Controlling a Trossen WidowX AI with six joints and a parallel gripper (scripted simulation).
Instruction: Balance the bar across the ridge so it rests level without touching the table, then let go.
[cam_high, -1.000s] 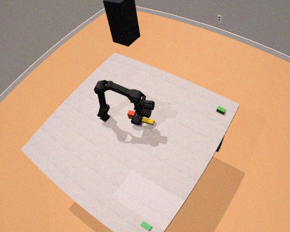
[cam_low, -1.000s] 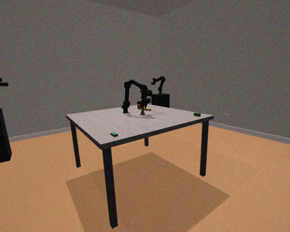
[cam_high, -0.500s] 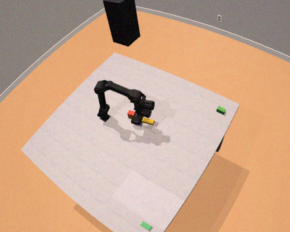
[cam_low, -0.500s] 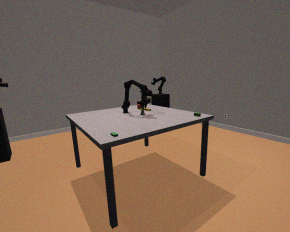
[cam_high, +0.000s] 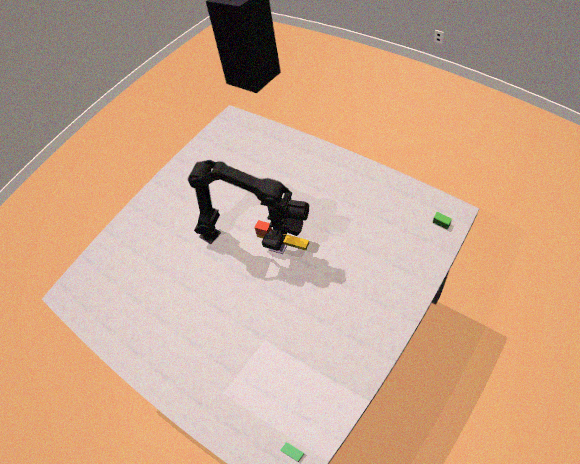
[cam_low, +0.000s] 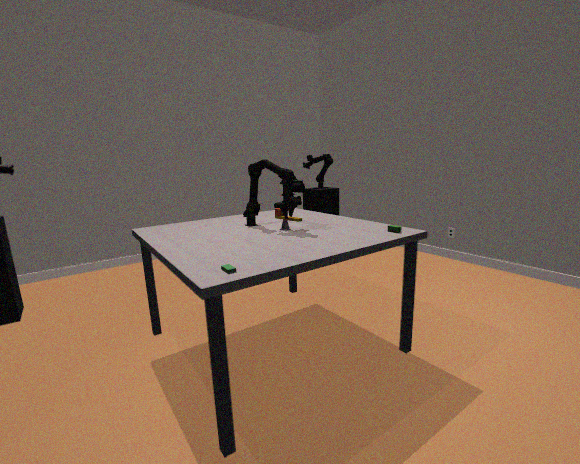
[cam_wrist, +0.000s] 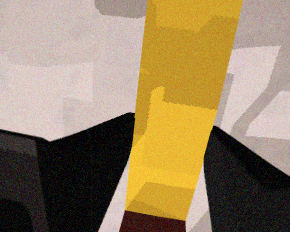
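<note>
The yellow bar (cam_high: 296, 242) (cam_low: 296, 219) (cam_wrist: 182, 70) has a red block (cam_high: 262, 228) (cam_low: 278, 213) at its arm-base end; that block's dark red edge (cam_wrist: 152, 222) shows at the bottom of the wrist view. My gripper (cam_wrist: 171, 128) is shut on the yellow bar, one black finger on each side. The bar is off the table and looks roughly level. The small grey ridge (cam_high: 281, 249) (cam_low: 285, 225) stands on the table under the held part of the bar. Its top lies at or just below the bar's underside; whether they touch, I cannot tell.
A green block (cam_high: 442, 220) (cam_low: 394, 229) lies near the table's far right corner. Another green block (cam_high: 292, 451) (cam_low: 228, 269) lies near the front corner. Both are far from the arm. The table (cam_high: 165, 320) (cam_low: 190, 250) carries the arm's shadow beside the ridge.
</note>
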